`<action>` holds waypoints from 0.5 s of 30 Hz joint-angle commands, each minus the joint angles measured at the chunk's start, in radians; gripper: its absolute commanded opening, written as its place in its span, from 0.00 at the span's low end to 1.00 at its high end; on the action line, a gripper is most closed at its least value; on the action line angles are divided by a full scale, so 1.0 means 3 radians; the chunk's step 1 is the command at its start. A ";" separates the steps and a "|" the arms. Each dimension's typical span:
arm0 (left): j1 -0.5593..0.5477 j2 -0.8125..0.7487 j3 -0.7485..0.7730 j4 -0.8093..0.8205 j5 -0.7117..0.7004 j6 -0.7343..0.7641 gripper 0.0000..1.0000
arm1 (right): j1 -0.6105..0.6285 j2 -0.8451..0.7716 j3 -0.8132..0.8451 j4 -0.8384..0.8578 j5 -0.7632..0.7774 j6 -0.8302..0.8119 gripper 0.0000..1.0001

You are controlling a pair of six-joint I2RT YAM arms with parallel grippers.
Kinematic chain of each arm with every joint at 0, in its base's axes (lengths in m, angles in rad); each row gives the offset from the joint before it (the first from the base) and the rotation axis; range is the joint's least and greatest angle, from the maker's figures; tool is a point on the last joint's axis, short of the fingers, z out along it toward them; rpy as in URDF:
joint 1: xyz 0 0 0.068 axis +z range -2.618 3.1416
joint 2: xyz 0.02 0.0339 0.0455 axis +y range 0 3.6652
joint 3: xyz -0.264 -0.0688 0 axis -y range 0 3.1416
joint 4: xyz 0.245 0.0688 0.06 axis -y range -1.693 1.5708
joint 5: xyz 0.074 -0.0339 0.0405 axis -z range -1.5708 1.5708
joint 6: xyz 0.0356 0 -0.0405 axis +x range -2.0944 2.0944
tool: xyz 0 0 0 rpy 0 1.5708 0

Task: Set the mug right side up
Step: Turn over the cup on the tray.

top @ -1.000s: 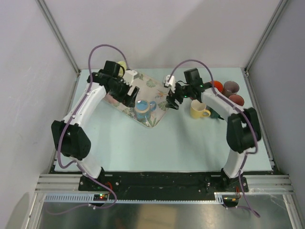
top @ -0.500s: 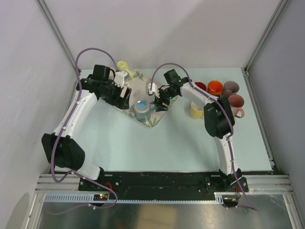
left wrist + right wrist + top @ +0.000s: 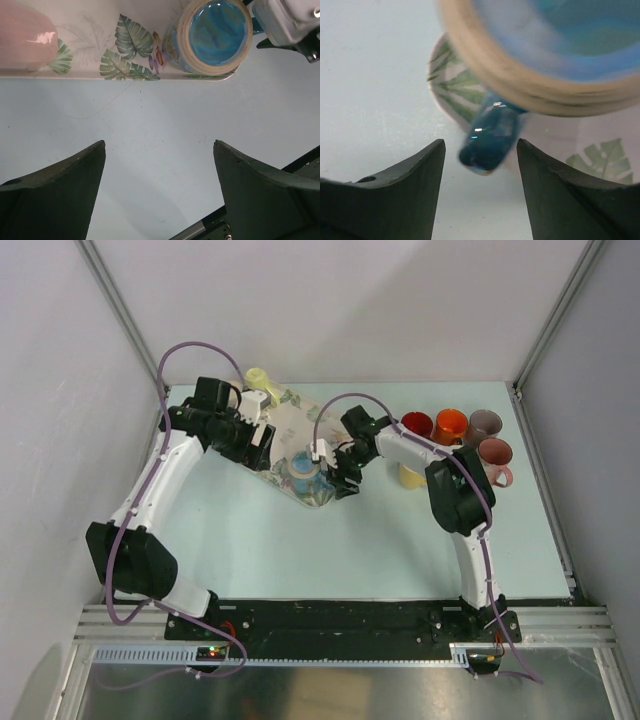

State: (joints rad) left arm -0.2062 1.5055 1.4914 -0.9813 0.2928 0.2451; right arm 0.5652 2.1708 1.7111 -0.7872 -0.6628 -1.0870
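Blue mug [image 3: 302, 472] sits base up on the leaf-print tray [image 3: 300, 415], far side of the counter, left of centre, at the tray's near corner. Right gripper [image 3: 343, 470] is low beside it, fingers apart either side of the mug handle [image 3: 490, 142], not closed on it. Left gripper [image 3: 258, 445] hangs over bare counter by the tray's edge, jaws wide apart, nothing held.

Pale table [image 3: 300, 550], leaf-print tray [image 3: 298, 418], mugs [image 3: 450, 423] clustered far right
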 commanded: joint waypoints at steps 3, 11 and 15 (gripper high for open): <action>0.0001 0.0019 0.0121 0.0044 -0.0047 -0.0045 0.92 | 0.0032 -0.0096 0.0075 0.0734 0.0267 0.0951 0.67; 0.0002 0.0019 0.0132 0.0040 -0.0027 -0.0066 0.92 | 0.0103 -0.0007 -0.0035 0.1039 0.0502 0.1378 0.63; 0.0001 0.0027 0.0131 0.0043 -0.0005 -0.0069 0.92 | 0.0100 -0.0020 -0.0079 0.0966 0.0382 0.1299 0.47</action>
State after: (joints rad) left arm -0.2066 1.5143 1.4925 -0.9813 0.2901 0.2432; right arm 0.5915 2.1674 1.7000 -0.5266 -0.5369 -0.7258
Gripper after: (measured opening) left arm 0.921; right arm 0.540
